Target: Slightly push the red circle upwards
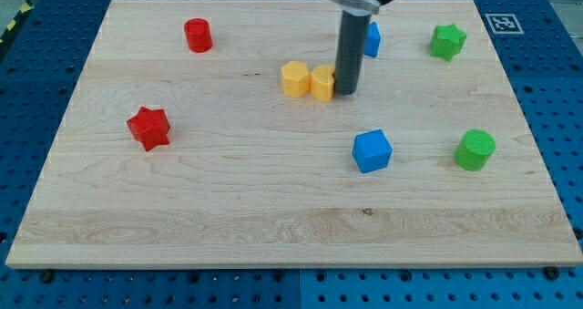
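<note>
Since the red circle [198, 35] looks light, stiff and slippery, my tip [346, 92], a bare rod with no claw beside the yellow blocks [310, 79], should push its 6 o'clock side.

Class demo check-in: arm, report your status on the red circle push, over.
My tip touching right yellow block, mid-board. Red circle far off, upper left, untouched. Left yellow block lies along the way.
</note>
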